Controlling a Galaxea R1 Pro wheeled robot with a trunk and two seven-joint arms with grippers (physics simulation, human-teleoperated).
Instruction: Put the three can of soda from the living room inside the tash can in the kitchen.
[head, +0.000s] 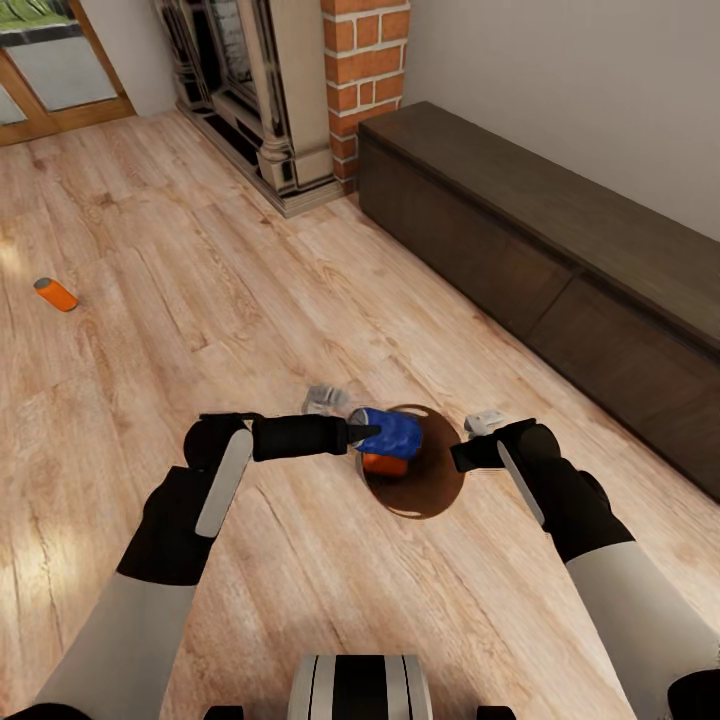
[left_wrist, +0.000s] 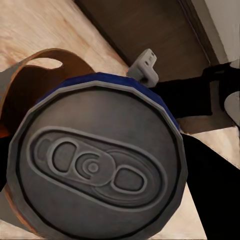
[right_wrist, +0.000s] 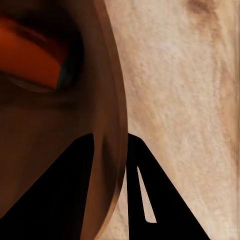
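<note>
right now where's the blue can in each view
Head view: blue can low of centre, over the bin, in the left end effector.
Left wrist view: its silver top faces the camera.
Right wrist view: not in it.
Shared landmark: the bin's copper rim, orange can inside.

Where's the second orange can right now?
In the head view it stands alone upright on the wood floor, the orange can far out on the robot's left, well short of the glass doors and away from the trash can.
</note>
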